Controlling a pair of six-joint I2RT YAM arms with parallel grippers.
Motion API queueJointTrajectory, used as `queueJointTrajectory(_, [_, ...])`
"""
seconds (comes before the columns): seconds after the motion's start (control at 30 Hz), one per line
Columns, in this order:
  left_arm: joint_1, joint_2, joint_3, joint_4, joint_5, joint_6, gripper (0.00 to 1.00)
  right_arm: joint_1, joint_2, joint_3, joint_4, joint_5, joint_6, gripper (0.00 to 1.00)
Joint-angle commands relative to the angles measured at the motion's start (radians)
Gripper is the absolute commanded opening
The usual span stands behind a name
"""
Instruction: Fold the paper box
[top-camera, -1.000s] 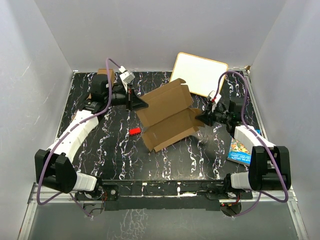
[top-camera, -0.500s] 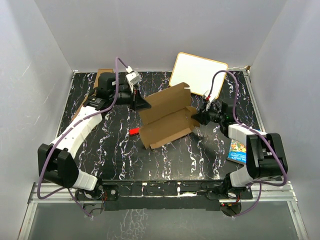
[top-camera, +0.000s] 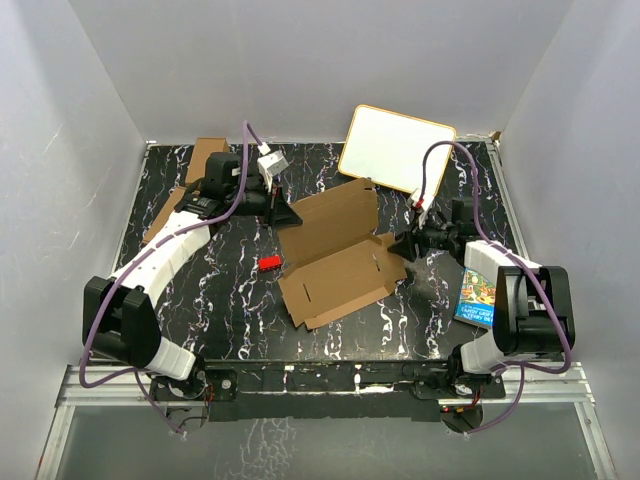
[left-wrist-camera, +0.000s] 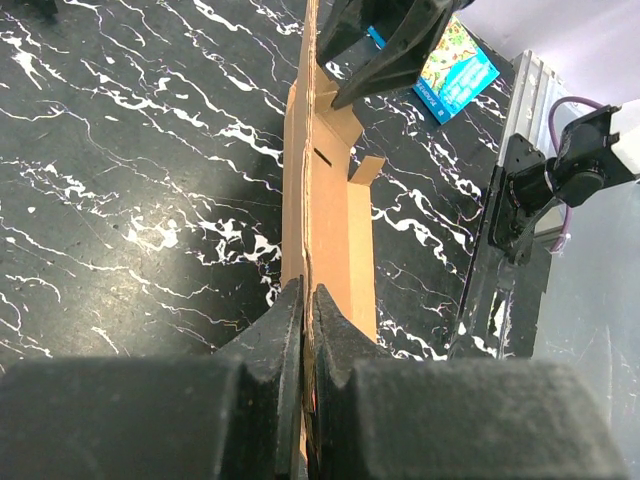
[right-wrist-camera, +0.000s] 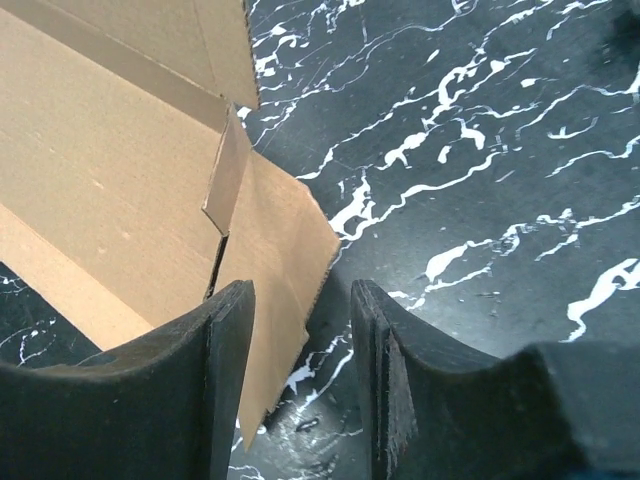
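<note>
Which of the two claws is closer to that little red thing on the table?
Left. The left gripper, shut on an edge of the paper box, is just behind the red piece. The right gripper, open, sits across the box at its right end.

Worktop (top-camera: 230, 320): black, with irregular white marble veining across the whole surface.
Paper box (top-camera: 335, 250): plain brown cardboard, unprinted, the same tone on all panels and flaps.
Board (top-camera: 398, 148), at 1 o'clock from the paper box: white face, light tan rim.
Small piece (top-camera: 267, 263), at 9 o'clock from the paper box: red.
Booklet (top-camera: 478, 297), at 4 o'clock from the paper box: blue cover with multicoloured print.
Arm links (top-camera: 165, 255): white, with black joints.
Cables (left-wrist-camera: 550, 125): purple.
Fingers (left-wrist-camera: 285, 330): black.
Enclosure walls (top-camera: 300, 60): pale grey, unpatterned.
</note>
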Motion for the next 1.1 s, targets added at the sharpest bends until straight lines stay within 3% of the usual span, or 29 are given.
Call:
queueJointTrajectory(0.0, [-0.004,-0.036,0.028,-0.006,0.012,0.031,0.0,-0.024,-0.023,0.097,-0.112,-0.1,-0.131,0.48])
queueJointTrajectory(0.1, [-0.004,-0.034,0.045,-0.008,0.022,0.036,0.0,-0.023,0.013,0.138,-0.161,-0.114,-0.136,0.45])
queueJointTrajectory(0.2, [-0.004,-0.036,0.058,-0.013,0.031,0.042,0.0,-0.024,0.055,0.187,-0.215,-0.119,-0.13,0.32])
queueJointTrajectory(0.47, [-0.003,-0.031,0.099,-0.028,0.041,0.048,0.0,-0.021,0.119,0.262,-0.302,-0.146,-0.115,0.23])
queueJointTrajectory(0.57, [-0.005,-0.023,0.127,-0.038,0.042,0.052,0.0,-0.015,0.119,0.275,-0.299,-0.151,-0.12,0.08])
queueJointTrajectory(0.67, [-0.005,-0.011,0.176,-0.073,0.037,0.076,0.0,-0.004,0.056,0.218,-0.105,-0.127,-0.052,0.08])
queueJointTrajectory(0.87, [-0.009,-0.035,0.234,-0.093,0.033,0.087,0.0,0.056,-0.059,-0.03,0.65,0.041,0.232,0.08])
queueJointTrajectory(0.93, [-0.02,-0.052,0.209,-0.079,0.037,0.092,0.0,0.082,-0.033,-0.065,0.786,0.111,0.275,0.08])
queueJointTrajectory(1.07, [-0.062,-0.052,0.159,-0.121,0.019,0.142,0.0,0.127,0.037,-0.089,0.893,0.171,0.289,0.08])
